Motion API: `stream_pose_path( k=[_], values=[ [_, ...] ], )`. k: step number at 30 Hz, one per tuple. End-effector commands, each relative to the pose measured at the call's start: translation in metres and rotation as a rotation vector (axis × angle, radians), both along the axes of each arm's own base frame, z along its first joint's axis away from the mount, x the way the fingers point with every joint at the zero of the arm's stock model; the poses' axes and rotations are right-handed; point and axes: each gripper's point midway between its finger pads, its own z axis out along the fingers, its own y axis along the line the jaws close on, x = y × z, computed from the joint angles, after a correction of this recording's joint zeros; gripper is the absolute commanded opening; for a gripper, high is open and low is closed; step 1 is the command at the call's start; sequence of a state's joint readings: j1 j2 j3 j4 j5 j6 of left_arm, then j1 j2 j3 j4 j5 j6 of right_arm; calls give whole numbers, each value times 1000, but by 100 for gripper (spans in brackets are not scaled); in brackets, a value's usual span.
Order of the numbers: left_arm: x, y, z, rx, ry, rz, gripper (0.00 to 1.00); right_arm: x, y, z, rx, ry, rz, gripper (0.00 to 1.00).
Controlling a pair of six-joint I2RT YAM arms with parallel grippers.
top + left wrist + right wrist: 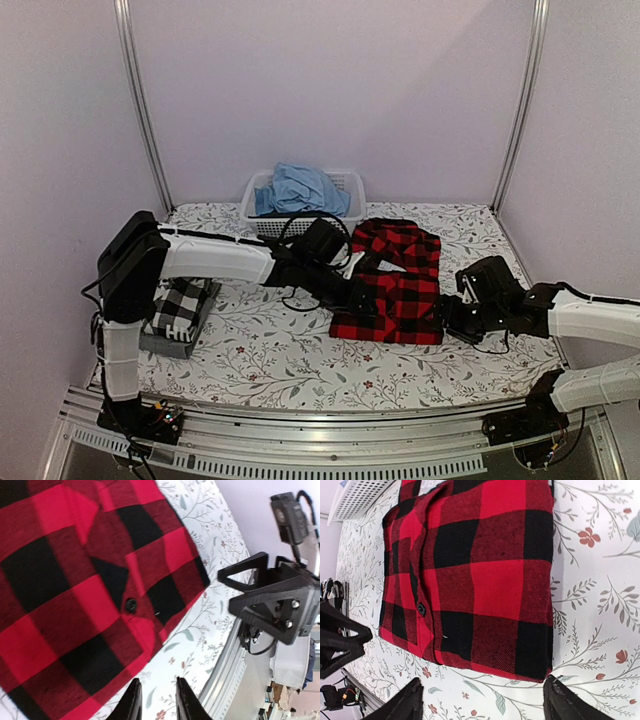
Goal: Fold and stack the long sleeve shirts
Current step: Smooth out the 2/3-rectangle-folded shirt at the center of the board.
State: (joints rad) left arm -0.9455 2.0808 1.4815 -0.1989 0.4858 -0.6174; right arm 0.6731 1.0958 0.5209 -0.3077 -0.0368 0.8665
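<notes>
The red-and-black check flannel shirt (395, 285) lies folded into a rectangle on the flowered table; it also shows in the left wrist view (75, 590) and the right wrist view (480, 575). My left gripper (360, 292) sits at its left edge, jaws a little apart and empty (157, 702) over bare tablecloth. My right gripper (450, 312) is wide open and empty (482, 705) just off the shirt's right edge. A folded black-and-white check shirt (182, 303) lies on a dark grey folded one (165, 345) at the far left.
A white basket (345, 185) holding blue cloth (300, 188) stands at the back, behind the flannel. A metal rail (320, 450) runs along the table's near edge. Walls close in the left, right and back sides.
</notes>
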Motion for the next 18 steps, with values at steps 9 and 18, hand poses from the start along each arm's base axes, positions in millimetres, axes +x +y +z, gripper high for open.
stream_pose_path(
  k=[9, 18],
  values=[
    [21, 75, -29, 102, 17, 71, 23, 15, 27, -14, 30, 23, 50, 49],
    [8, 99, -41, 133, 51, 69, 23, -13, 2, -48, -10, 119, -2, 48]
  ],
)
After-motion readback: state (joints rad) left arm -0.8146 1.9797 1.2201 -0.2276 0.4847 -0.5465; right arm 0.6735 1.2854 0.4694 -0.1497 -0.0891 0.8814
